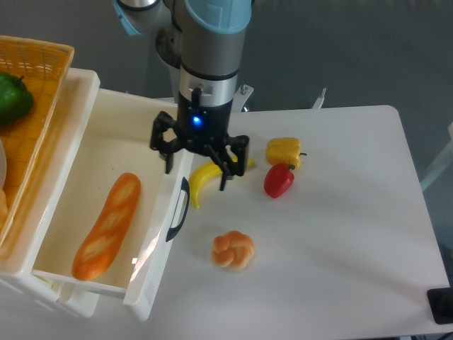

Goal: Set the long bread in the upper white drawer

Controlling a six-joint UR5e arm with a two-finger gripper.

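A robotics lab set up as a mock kitchen: an industrial arm [205,64] stands at a plain white bench [347,234] above a bare grey floor, with toy plastic food such as a banana [202,180] and peppers [279,180].

long bread [106,227]: inside upper white drawer [152,283]
banana [202,178]: right of drawer (under gripper [196,178])

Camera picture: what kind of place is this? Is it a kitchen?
Probably not a kitchen, more likely a robot lab or test bench. A robot arm's gripper hangs over a plain white table, and the food looks like toys: a long bread in a white drawer, a banana.
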